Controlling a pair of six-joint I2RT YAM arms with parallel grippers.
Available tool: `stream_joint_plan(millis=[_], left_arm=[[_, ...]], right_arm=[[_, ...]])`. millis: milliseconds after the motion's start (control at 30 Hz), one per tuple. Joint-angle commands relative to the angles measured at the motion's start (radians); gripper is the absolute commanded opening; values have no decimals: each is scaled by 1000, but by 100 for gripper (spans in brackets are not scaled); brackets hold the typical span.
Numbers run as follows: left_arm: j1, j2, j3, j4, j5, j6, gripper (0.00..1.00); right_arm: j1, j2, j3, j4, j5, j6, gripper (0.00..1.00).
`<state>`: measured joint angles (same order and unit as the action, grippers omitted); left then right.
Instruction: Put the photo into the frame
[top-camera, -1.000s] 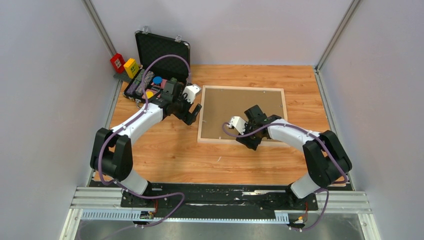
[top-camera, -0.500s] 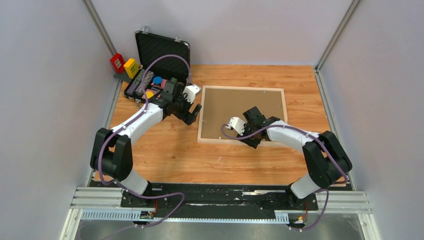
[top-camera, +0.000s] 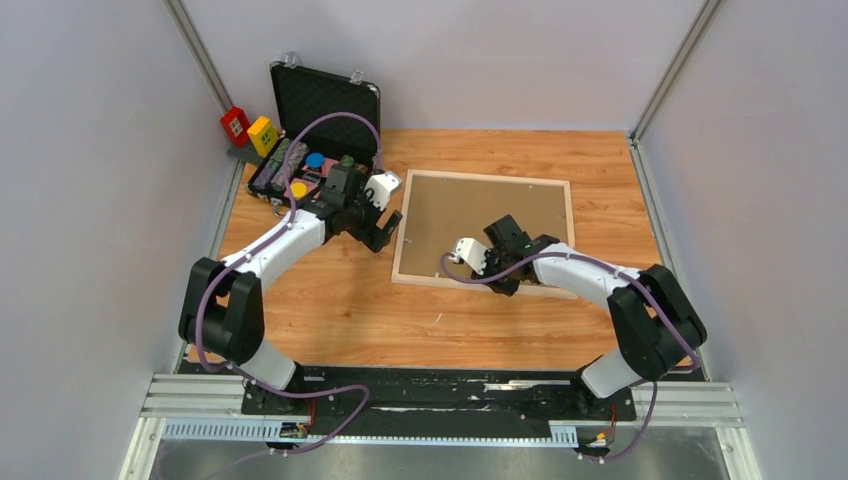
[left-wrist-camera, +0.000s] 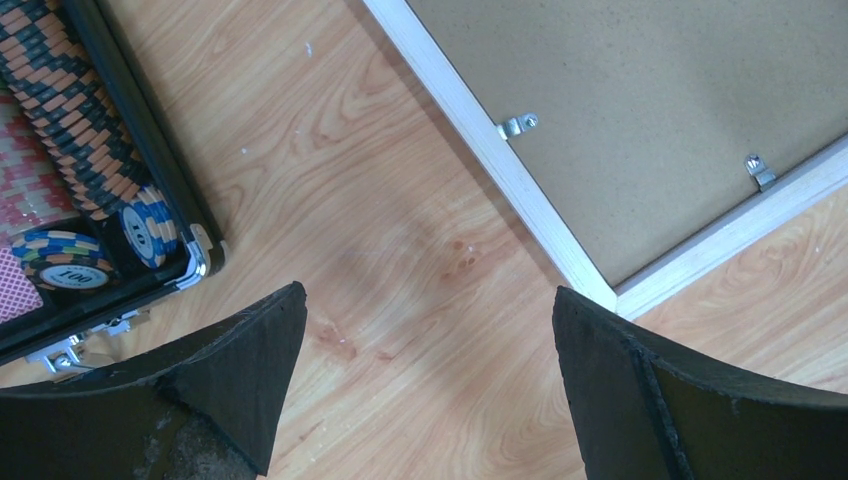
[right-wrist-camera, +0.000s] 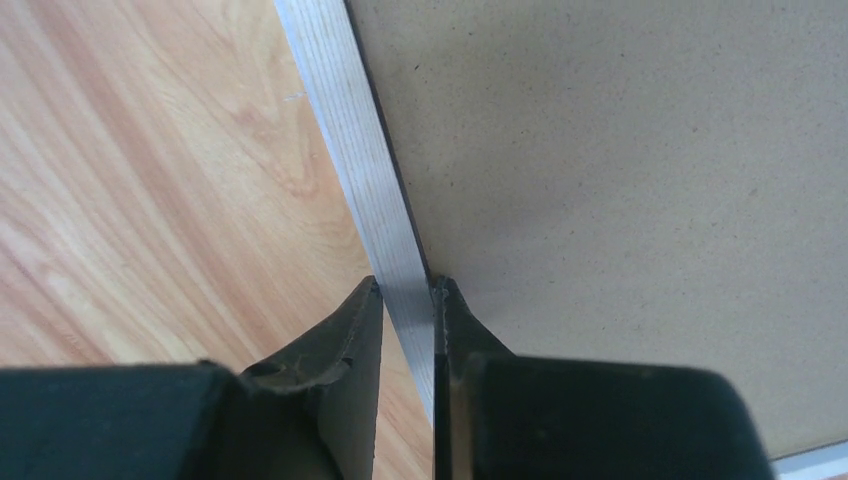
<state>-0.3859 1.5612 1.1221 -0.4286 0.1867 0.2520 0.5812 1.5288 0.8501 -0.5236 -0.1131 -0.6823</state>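
- The frame (top-camera: 490, 177) lies back-up on the wooden counter (top-camera: 330, 300), right of centre, with its long sides running left to right.
- A plain brown backing board (top-camera: 470, 215) fills the frame; what lies under the board is hidden.
- Small metal clips (left-wrist-camera: 518, 125) sit along the inner edge of the pale rail and reach onto the board.
- The right tool (right-wrist-camera: 405, 295) is pinching the frame's near rail. One finger is on the outer side over the counter, the other on the board side, and both touch the wood.
- The left tool (left-wrist-camera: 430, 300) is spread wide and grips nothing. It hangs over bare counter just beside the frame's near-left corner.
- A black case (top-camera: 325, 100) stands open at the far left of the counter, well apart from the frame, with stacked poker chips (left-wrist-camera: 60, 262) inside.
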Motion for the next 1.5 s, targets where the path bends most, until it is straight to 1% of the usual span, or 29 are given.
stream_joint_plan(millis=[0,67,200,267,300,333,500,633,767,933,1033,1200,1267,1333,1400,1433,1467], left_arm=[[-1,-109,-60,81,61,70,100],[0,-160,-94,111,102,114,100],[-7,-252,-124,105,188,213,100],[-30,-292,-123,88,207,272,100],[-58,-301,-119,79,206,318,100],[-75,-300,-92,45,196,338,100],[-220,-267,6,7,104,457,100],[-296,-240,42,-4,45,549,100],[-322,-224,1,79,24,661,100],[-323,-178,-47,241,26,804,100],[-323,-109,-27,302,18,846,100],[-323,0,54,296,12,891,100],[-323,26,79,285,14,894,98],[-323,45,100,272,15,893,94],[-324,56,116,257,15,887,86],[-324,59,121,247,16,883,80],[-325,61,132,231,19,880,77]], right_arm=[[-27,-28,85,-66,-120,69,0],[-55,-22,129,-99,-172,77,0],[-85,-1,212,-156,-241,80,0],[-99,15,261,-190,-272,79,0],[-104,26,292,-210,-288,79,0],[-111,36,325,-234,-305,79,0],[-151,99,519,-373,-391,84,0],[-186,140,664,-493,-461,86,0],[-215,170,781,-574,-522,87,0],[-235,192,851,-637,-555,86,0],[-239,199,872,-668,-560,81,0],[-252,195,891,-703,-579,80,0],[-259,190,897,-714,-588,80,0],[-267,185,900,-724,-592,79,0],[-272,182,899,-728,-592,79,0],[-276,180,899,-730,-591,79,0],[-278,180,900,-731,-590,79,0]])
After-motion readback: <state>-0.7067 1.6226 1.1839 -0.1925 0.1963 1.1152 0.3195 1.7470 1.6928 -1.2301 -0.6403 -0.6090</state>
